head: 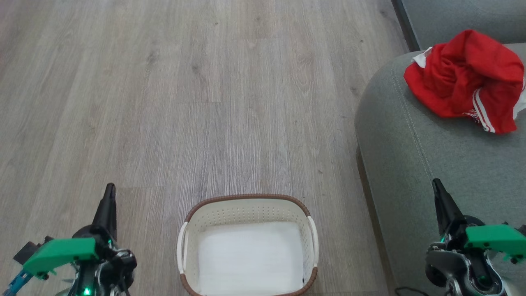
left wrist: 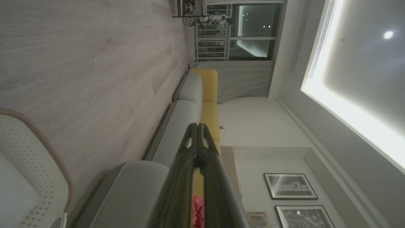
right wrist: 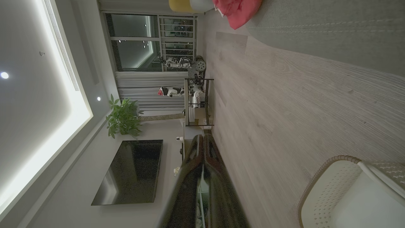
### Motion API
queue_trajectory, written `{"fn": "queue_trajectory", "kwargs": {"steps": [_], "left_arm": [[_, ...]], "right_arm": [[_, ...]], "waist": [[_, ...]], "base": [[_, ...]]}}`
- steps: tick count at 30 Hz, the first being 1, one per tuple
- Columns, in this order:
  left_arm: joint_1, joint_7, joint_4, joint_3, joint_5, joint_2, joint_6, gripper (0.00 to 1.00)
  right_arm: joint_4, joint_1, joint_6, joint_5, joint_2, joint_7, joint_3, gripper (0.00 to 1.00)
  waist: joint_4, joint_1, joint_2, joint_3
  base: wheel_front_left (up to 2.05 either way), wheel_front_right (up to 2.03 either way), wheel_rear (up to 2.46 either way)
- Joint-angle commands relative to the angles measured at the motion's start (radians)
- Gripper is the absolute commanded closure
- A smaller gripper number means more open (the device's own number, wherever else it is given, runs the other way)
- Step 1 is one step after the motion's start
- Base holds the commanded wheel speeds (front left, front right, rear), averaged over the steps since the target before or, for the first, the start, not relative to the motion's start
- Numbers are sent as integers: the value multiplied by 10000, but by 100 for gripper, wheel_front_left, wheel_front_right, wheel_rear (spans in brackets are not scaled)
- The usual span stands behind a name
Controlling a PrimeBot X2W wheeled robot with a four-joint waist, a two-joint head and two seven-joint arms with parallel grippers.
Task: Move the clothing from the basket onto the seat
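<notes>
The clothing [head: 464,78] lies on the seat [head: 431,139], apart from the basket [head: 246,197]; left end effector [head: 109,190] and right end effector [head: 436,185] are closed, empty.

Left hand [head: 109,188] closed, pointing forward; right hand [head: 436,183] likewise closed.

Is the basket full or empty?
Empty: the basket shows only its white bottom inside; the red clothing lies bunched on the seat.

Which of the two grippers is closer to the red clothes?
The right gripper: it sits over the grey sofa seat, on the same side as the red clothes. The left gripper is beyond the basket, over the floor.
</notes>
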Motion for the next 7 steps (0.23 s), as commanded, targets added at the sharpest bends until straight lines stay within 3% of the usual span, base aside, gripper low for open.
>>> {"fn": "queue_trajectory", "kwargs": {"steps": [1,7], "left_arm": [[-499,85,-273,364,-21,86,-65,100],[-499,86,-274,365,-20,85,-65,100]], "right_arm": [[-399,-545,-2,59,-29,42,175,100],[-399,-545,-2,59,-29,42,175,100]], "waist": [[0,0,0,0],[0,0,0,0]], "base": [[0,0,0],[0,0,0]]}}
